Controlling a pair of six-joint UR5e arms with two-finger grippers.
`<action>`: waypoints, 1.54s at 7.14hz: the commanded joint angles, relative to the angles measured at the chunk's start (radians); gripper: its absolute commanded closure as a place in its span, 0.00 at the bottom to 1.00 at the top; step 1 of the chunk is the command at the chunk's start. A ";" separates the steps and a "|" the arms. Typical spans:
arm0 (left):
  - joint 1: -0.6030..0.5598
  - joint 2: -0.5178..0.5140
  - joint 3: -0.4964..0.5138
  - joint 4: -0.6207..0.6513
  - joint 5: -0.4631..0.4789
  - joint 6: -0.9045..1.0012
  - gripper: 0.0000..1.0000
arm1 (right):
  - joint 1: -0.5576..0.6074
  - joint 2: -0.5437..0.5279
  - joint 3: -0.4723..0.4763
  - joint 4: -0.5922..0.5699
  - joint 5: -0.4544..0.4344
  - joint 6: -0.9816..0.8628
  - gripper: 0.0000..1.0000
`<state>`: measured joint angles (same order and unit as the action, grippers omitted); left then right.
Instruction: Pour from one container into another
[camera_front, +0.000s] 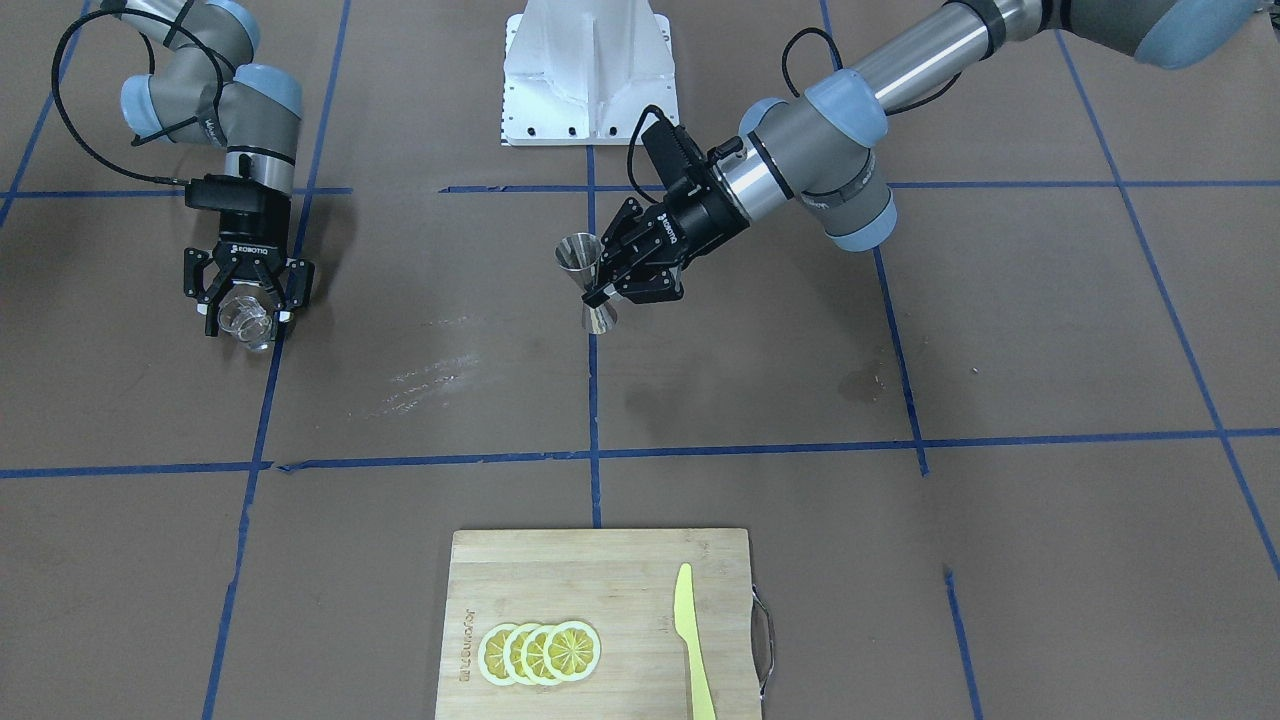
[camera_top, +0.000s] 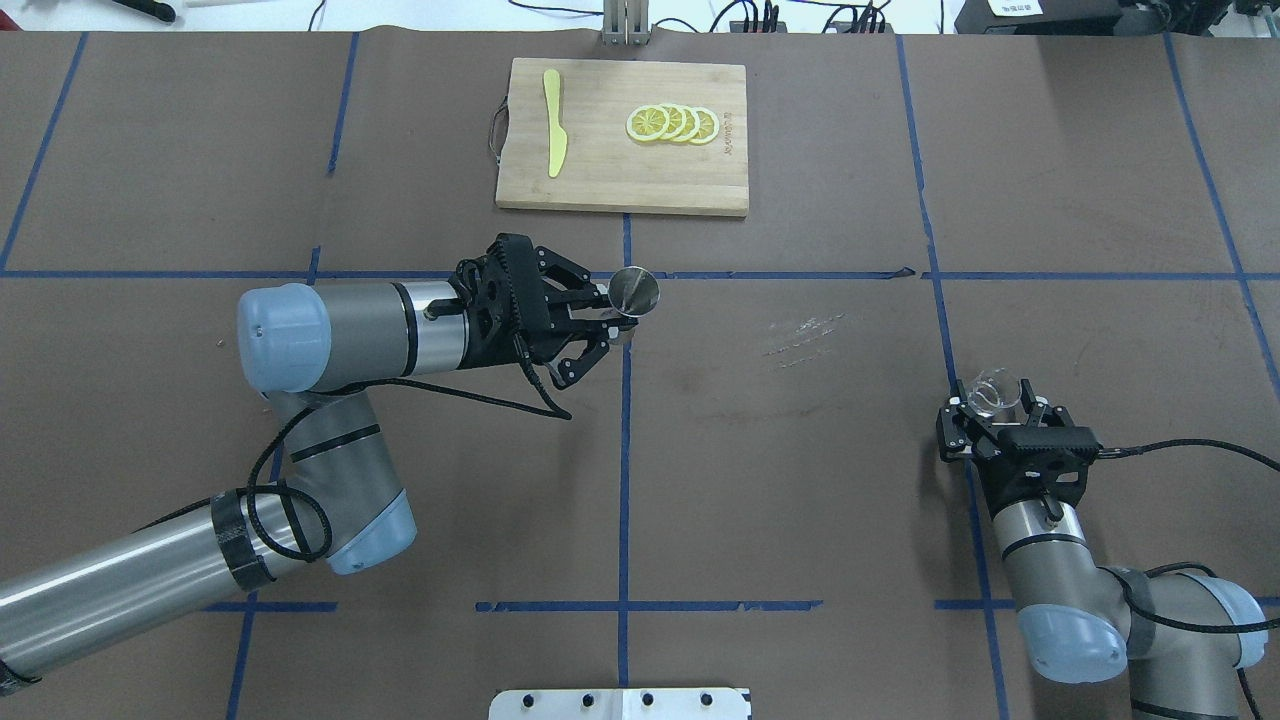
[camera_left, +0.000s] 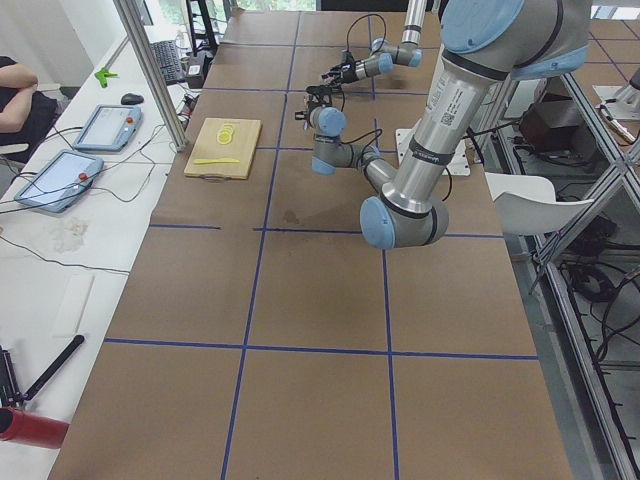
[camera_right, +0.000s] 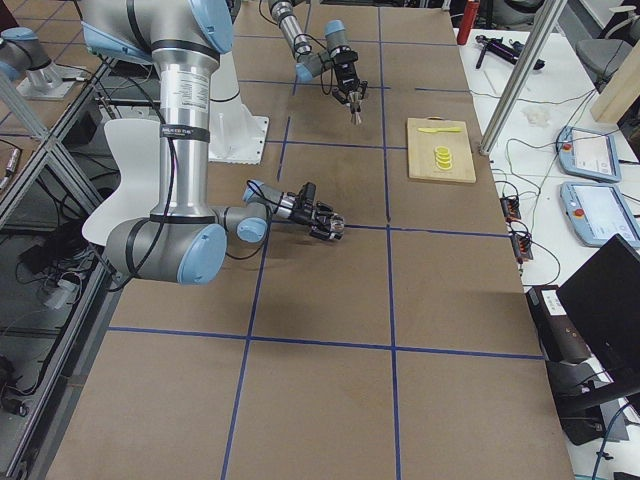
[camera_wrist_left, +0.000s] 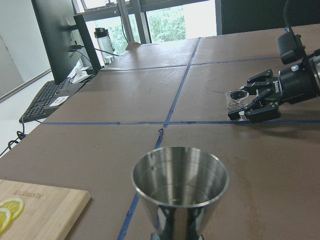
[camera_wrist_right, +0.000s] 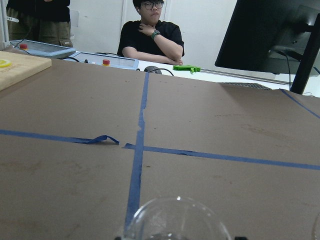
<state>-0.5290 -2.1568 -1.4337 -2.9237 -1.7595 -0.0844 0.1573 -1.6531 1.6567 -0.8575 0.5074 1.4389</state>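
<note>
Jigger (camera_front: 578, 264) in left end effector (camera_front: 604, 294) | tumbler (camera_front: 243, 322) between right end effector's open fingers | apart

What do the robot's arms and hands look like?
The left arm and right arm are silver-grey tubes with pale blue joint caps and black cables. The left gripper and right gripper are black, with white lettering.

ROBOTIQ, white on the black body of the right gripper (camera_front: 247, 318), read clean | ROBOTIQ again, slanted, on the left gripper (camera_front: 603, 290) | burnt-in brand mark on the cutting board (camera_front: 620, 580) was too small to make out
</note>
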 joint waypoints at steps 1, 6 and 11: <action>0.000 0.000 0.001 0.000 0.000 0.000 1.00 | -0.004 0.001 0.000 0.000 -0.001 0.000 0.23; 0.000 0.000 -0.001 0.000 0.000 0.000 1.00 | -0.002 0.004 0.002 0.003 -0.009 0.000 1.00; -0.002 0.002 -0.001 -0.005 -0.003 0.003 1.00 | 0.004 -0.017 -0.021 0.344 -0.035 -0.181 1.00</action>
<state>-0.5307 -2.1555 -1.4340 -2.9270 -1.7613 -0.0837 0.1587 -1.6627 1.6516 -0.6626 0.4748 1.3724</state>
